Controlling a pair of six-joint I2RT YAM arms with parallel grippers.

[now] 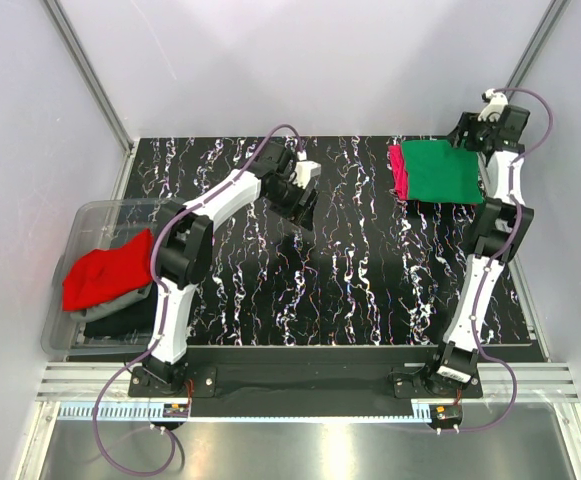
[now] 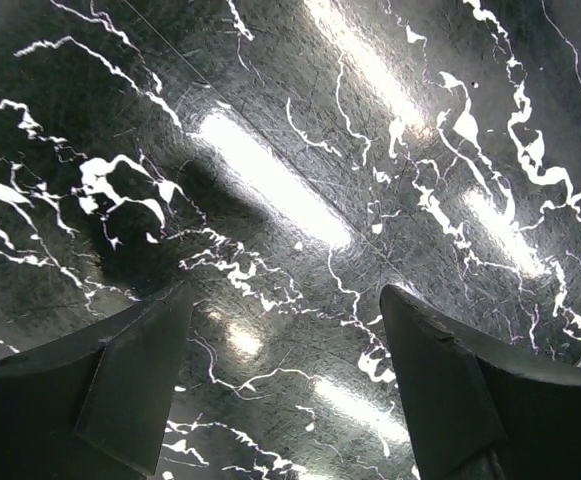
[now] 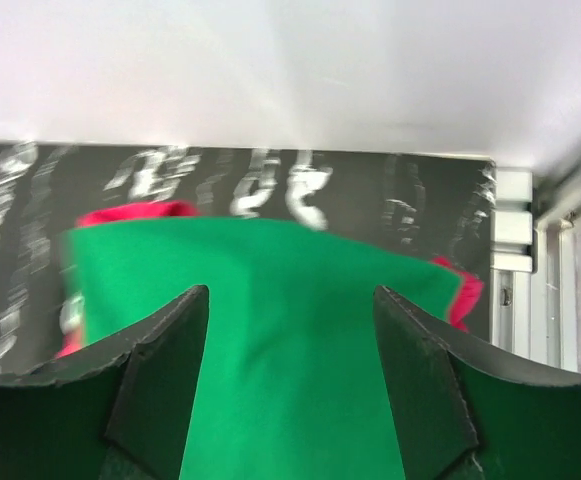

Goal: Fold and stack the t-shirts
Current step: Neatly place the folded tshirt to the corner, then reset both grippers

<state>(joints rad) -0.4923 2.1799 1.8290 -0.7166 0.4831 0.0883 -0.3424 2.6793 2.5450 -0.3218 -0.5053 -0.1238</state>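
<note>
Left gripper (image 2: 285, 300) hangs wide open and empty over the marbled table (image 1: 350, 270). Right gripper (image 3: 290, 298), less widely spread and holding nothing, sits above the green t-shirt (image 1: 442, 172), which lies on the magenta t-shirt (image 1: 397, 170) at the far right. The red t-shirt (image 1: 108, 268) lies in the bin (image 1: 90, 215).

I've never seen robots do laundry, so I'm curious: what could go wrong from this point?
The right gripper hangs open close over the green shirt; a finger might snag it and skew it off the pink shirt beneath. The red shirt lies bunched on a grey shirt in the bin, so the left gripper might lift both.
</note>
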